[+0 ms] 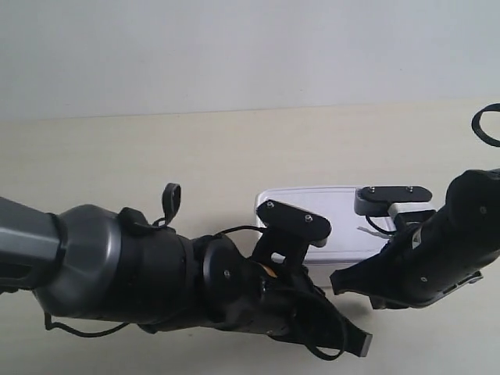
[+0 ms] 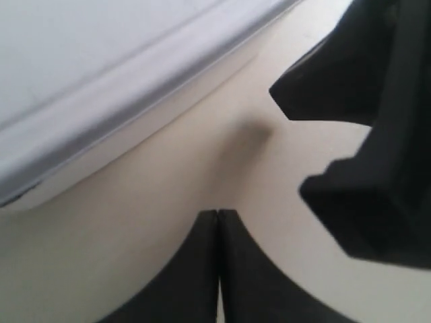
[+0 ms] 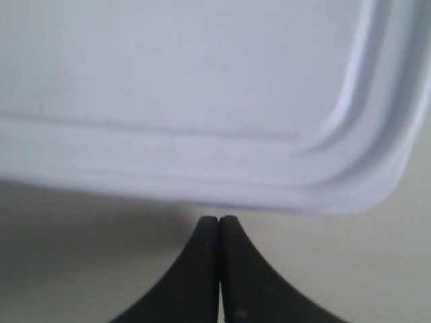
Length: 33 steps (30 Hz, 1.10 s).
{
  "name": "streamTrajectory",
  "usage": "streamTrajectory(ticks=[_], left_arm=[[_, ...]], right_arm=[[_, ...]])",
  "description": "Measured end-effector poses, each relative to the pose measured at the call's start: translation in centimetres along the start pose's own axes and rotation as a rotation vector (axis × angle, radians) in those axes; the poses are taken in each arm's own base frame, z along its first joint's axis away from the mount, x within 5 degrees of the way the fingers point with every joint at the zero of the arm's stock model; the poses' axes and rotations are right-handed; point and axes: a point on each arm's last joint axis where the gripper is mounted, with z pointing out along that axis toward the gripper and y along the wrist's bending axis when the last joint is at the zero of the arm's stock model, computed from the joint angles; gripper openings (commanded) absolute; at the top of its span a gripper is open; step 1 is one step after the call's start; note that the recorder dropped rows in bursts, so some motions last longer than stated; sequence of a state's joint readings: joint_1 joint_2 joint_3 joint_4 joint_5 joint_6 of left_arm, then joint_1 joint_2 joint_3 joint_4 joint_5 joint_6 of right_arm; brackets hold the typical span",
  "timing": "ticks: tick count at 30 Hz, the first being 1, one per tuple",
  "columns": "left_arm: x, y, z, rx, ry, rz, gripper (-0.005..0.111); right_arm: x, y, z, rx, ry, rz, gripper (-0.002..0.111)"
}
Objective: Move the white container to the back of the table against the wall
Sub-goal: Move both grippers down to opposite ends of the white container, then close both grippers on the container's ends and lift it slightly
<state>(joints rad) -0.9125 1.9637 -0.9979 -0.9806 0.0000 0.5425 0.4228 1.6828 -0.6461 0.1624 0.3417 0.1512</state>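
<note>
White container (image 1: 340, 209) is sitting mid-desk (image 1: 141, 148), well short of the back edge and wall (image 1: 234, 55); left hand (image 2: 219, 219) and right hand (image 3: 219, 221) are both pressed together, empty, nosing its near side; uneven pushing is risking skewing it, the left hand possibly slipping past the corner.

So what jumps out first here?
The arm at the exterior view's left and the arm at the exterior view's right, both big and black, loom in front. Between them a white container lies on the pale table, and in the right wrist view shut fingers point at its edge.
</note>
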Motion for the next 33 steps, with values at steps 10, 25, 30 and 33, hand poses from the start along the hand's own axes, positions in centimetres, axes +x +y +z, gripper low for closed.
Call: streamTrajectory(ticks=[10, 25, 30, 33], left_arm=[[-1.9, 3.1, 1.2, -0.053, -0.027, -0.067, 0.000], [-4.1, 7.0, 2.5, -0.118, -0.071, -0.107, 0.000], [-5.9, 7.9, 2.3, -0.122, -0.115, -0.108, 0.000], [-7.1, 8.8, 2.9, -0.129, -0.137, -0.106, 0.000]], right_arm=[[-1.1, -0.2, 0.1, -0.004, -0.089, 0.002, 0.000], [-6.7, 0.2, 1.5, -0.003, -0.155, -0.002, 0.000], [-8.6, 0.6, 2.0, -0.009, -0.177, -0.013, 0.000], [-9.8, 0.9, 2.5, -0.011, -0.186, -0.016, 0.000]])
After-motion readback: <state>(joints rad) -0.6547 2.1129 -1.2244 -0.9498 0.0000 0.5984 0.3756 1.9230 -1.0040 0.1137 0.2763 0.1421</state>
